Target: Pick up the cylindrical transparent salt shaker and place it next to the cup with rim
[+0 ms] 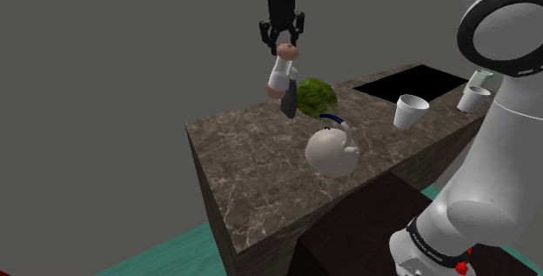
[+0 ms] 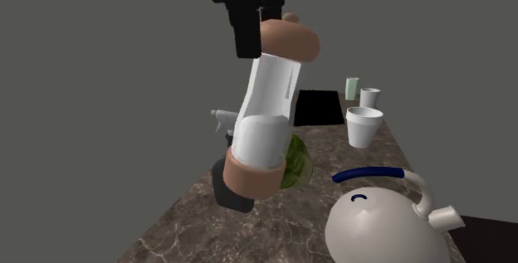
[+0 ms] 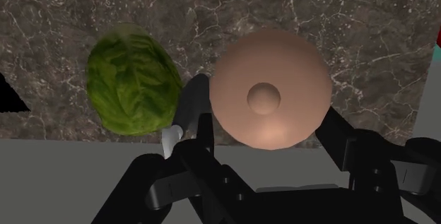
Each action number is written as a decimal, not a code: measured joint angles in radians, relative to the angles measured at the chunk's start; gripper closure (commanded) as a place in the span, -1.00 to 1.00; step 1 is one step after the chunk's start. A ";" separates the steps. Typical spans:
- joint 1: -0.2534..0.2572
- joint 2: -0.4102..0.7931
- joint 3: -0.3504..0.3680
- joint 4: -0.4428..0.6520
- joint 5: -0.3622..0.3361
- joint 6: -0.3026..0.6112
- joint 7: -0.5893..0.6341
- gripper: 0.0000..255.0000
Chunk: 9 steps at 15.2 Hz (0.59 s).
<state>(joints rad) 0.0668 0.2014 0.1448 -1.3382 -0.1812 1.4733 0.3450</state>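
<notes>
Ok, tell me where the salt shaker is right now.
In the shoulder view the salt shaker hangs upper middle, clasped at its pinkish cap by the gripper, in the air above the counter, just left of the green lettuce.

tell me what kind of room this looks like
Likely a kitchen: a dark marbled stone countertop carries a round white kettle with a blue handle, a green leafy lettuce head and a white rimmed cup.
</notes>
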 measured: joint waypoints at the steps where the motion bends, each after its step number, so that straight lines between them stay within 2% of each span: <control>1: -0.010 -0.028 -0.005 -0.031 0.004 0.006 -0.014 1.00; 6: -0.068 -0.203 -0.046 -0.259 0.023 0.075 -0.100 1.00; 9: -0.095 -0.285 -0.076 -0.335 0.027 0.077 -0.157 1.00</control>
<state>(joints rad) -0.0285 -0.0835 0.0691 -1.6728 -0.1544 1.5507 0.1882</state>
